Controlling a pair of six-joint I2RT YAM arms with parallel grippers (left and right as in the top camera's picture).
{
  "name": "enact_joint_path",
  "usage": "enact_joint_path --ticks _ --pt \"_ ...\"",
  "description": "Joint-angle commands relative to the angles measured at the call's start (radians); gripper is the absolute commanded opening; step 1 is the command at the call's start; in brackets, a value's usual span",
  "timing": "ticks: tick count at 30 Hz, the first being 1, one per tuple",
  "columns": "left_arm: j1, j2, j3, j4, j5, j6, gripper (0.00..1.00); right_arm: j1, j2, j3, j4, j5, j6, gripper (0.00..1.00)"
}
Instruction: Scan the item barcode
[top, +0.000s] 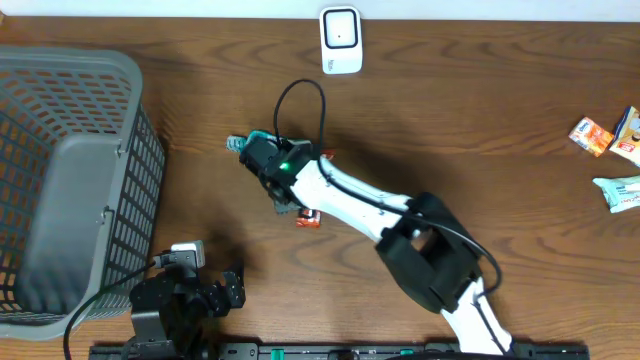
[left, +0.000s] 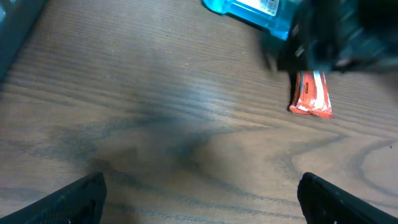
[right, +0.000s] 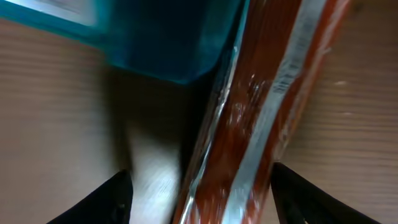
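The orange-red foil packet (top: 308, 218) is lying near the middle of the wooden desk (top: 480, 120), and overhead the right arm is covering most of it. The right wrist view is showing more: the right tool (right: 200, 180) is straddling the packet, partly spread, with bare desk beside one finger and a teal plastic package (right: 168, 37) just beyond. The left wrist view is showing the left tool (left: 202, 193) standing wide, holding nothing. A white scanner (top: 340, 40) is sitting at the far edge, a grey mesh basket (top: 70, 62) at the left edge.
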Motion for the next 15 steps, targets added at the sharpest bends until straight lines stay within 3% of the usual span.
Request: enact_joint_path --ticks 1,7,10,12,15 --pt "-0.004 -0.005 0.002 -0.009 -0.003 0.005 0.98 -0.004 0.043 0.002 -0.003 0.068 0.075 0.64" --pt "-0.004 -0.005 0.002 -0.009 -0.003 0.005 0.98 -0.004 0.061 0.002 -0.045 0.119 0.142 0.59" --pt "-0.004 -0.005 0.002 -0.009 -0.003 0.005 0.98 -0.005 0.063 0.002 -0.055 0.118 0.141 0.36" --pt "-0.004 -0.005 0.002 -0.009 -0.003 0.005 0.98 -0.005 0.063 0.002 -0.076 0.109 0.141 0.26" --pt "-0.004 -0.005 0.002 -0.009 -0.003 0.005 0.98 -0.008 0.063 0.002 -0.105 0.055 0.128 0.01"
